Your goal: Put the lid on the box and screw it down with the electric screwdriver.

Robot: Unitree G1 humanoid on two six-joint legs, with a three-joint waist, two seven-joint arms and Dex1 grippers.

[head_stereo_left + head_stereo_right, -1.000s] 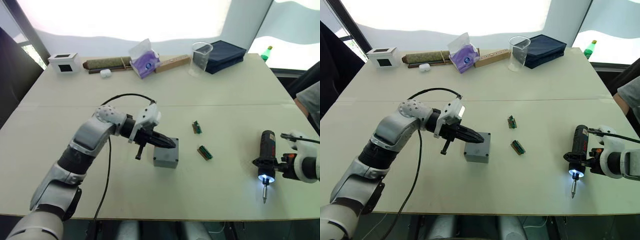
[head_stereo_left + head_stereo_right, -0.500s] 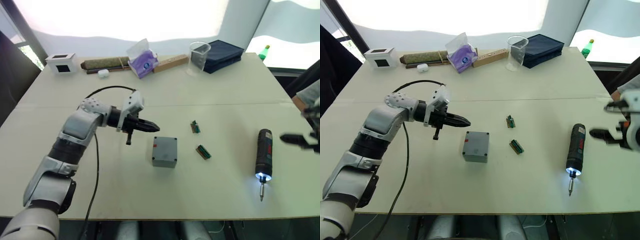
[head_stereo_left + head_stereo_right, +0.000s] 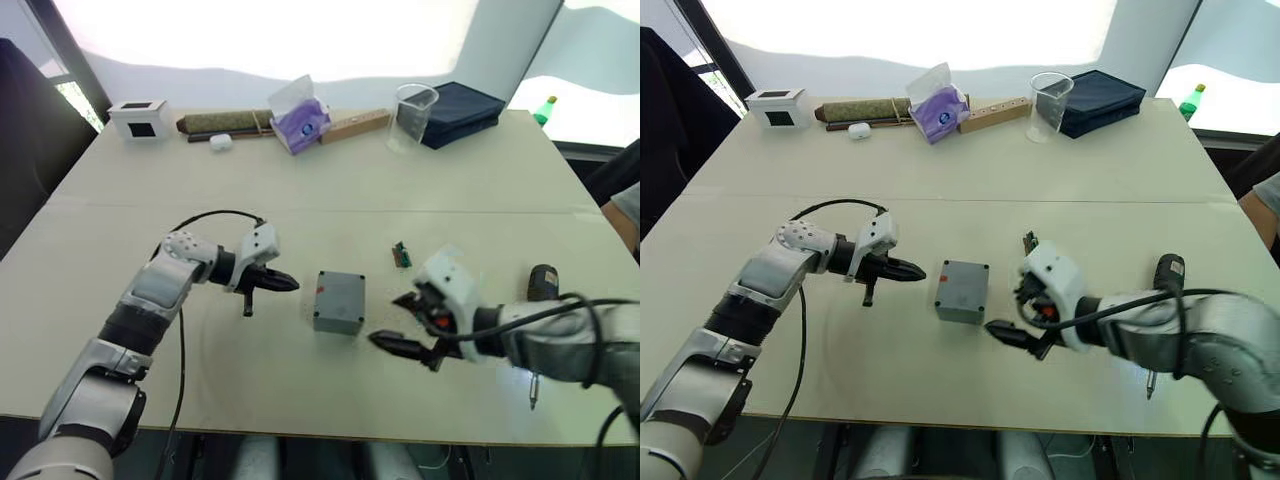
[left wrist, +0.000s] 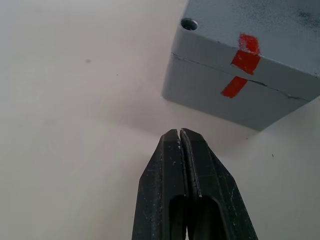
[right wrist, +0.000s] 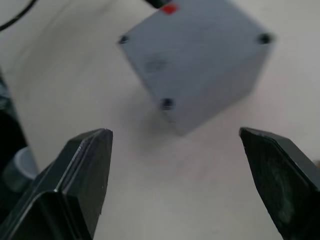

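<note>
Since a moment ago the right hand [image 3: 1020, 335] has left the electric screwdriver [image 3: 1164, 272] on the counter [image 3: 1090, 180] and swung in beside the box [image 3: 962, 291], fingers spread wide and empty. The box, lid [image 4: 260, 30] already seated, looks rigid, heavy and smooth; grip its flat sides. The left hand [image 3: 908, 270], closed and empty, points just beside the red-marked face.

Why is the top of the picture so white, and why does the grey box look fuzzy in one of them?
In the left eye view, bright light behind the table washes out the background. In the right wrist view, the box is soft and out of focus, but the fingers are sharper. In the left wrist view, the box's seam and red marks are crisp.
</note>
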